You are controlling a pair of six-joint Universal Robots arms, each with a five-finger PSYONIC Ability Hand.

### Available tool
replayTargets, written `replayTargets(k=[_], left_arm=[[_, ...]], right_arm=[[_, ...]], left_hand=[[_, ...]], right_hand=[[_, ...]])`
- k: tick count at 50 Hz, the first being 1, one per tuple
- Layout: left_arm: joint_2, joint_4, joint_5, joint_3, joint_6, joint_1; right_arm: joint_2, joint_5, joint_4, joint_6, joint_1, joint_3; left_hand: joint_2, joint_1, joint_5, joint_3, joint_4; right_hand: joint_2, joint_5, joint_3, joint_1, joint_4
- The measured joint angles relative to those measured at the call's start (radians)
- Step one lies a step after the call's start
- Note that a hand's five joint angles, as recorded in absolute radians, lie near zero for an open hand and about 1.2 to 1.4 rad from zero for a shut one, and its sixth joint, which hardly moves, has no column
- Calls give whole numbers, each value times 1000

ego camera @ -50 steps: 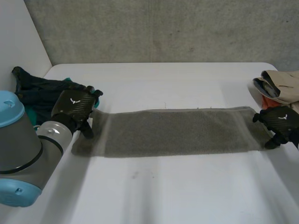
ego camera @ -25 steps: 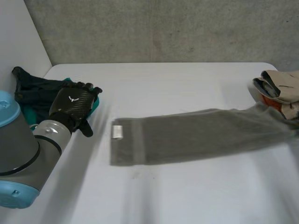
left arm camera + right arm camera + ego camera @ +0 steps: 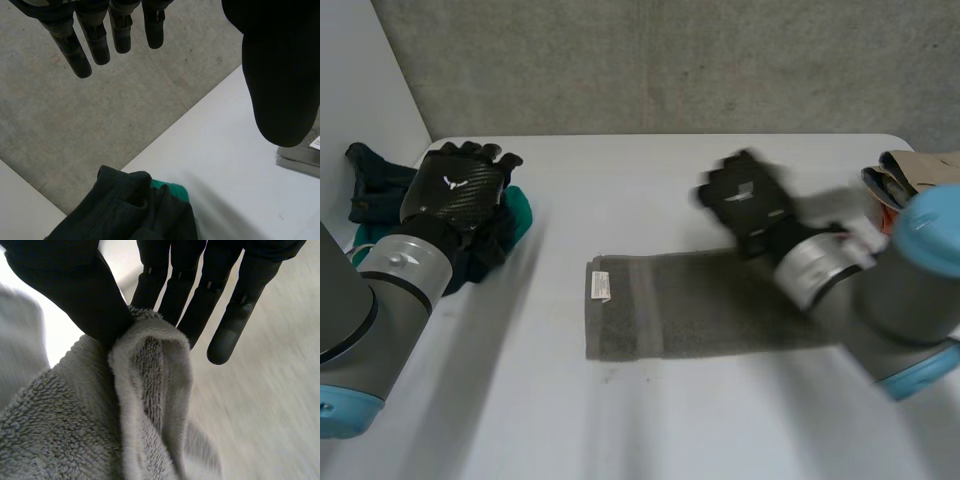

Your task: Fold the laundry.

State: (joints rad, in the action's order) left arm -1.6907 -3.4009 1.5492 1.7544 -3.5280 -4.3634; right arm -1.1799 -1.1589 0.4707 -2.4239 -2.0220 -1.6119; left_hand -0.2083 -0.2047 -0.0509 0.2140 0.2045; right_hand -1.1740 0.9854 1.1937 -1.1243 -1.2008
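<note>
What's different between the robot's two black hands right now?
The left hand is open with straight fingers and holds nothing; the right hand pinches the grey towel between thumb and fingers. The left hand is by the dark clothes; the right hand is over the towel. Both are black.

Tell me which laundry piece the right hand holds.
The grey towel, pinched by the right hand; the dark pile and beige pile lie ungrasped.
</note>
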Motion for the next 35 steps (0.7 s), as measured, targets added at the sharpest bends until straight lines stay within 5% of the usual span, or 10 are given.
replayTargets(k=[10,13,18,30,35], left_arm=[[-7,-1,1,0,1,8],[-22,-5,1,-8,1,16],[-54,-23,2,-42,0,51],[-150,-45,5,-159,0,190],[-183,-51,7,-177,-1,230]], right_arm=[[216,73,120,3,-267,42],[248,45,76,-1,-285,42],[209,-34,-6,-26,-263,20],[-3,-161,-165,-170,8,-143],[24,-177,-178,-154,101,-187]], left_hand=[[0,0,0,0,0],[0,0,0,0,0],[0,0,0,0,0],[0,0,0,0,0],[0,0,0,0,0]], right_hand=[[70,-57,-79,31,83],[628,-618,-625,594,627],[922,-924,-946,868,952],[937,-923,-962,876,969],[595,-567,-609,518,617]])
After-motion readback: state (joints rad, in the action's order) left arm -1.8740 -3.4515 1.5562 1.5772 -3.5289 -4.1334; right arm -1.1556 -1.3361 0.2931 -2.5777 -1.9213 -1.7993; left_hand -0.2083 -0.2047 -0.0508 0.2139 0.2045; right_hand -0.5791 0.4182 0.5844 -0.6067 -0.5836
